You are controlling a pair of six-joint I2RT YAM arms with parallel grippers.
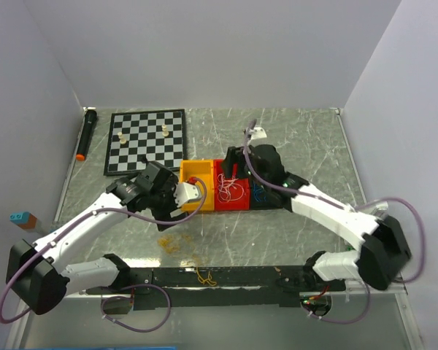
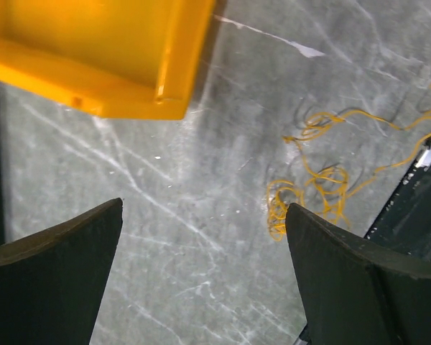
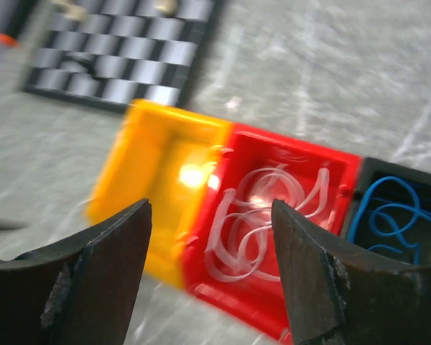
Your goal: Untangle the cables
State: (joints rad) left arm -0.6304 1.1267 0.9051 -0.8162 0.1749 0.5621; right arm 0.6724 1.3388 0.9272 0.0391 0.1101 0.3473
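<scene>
Seen from above, the left gripper (image 1: 187,195) hangs just beside the near corner of the yellow bin (image 1: 195,169). The right gripper (image 1: 233,164) sits over the red bin (image 1: 232,207), with the white cable (image 1: 233,191) coiled under it. The blue cable (image 1: 260,194) lies in the black bin (image 1: 254,205), off to that gripper's right. The yellow cable (image 1: 172,241) is loose on the table (image 1: 299,138), closer to the arm bases than the left gripper.

At the left wrist, the left gripper (image 2: 205,273) is spread wide and empty over bare table (image 2: 201,180). The yellow bin (image 2: 93,50) is ahead to its left, and the yellow cable (image 2: 323,180) is tangled just ahead of its right finger.

The right wrist view is blurred. The right gripper (image 3: 212,273) is released, with nothing between its fingers. The white cable (image 3: 251,223) lies ahead in the red bin (image 3: 294,144), and the blue cable (image 3: 391,215) is beyond the right finger. The chessboard (image 3: 115,57) is farther off.
</scene>
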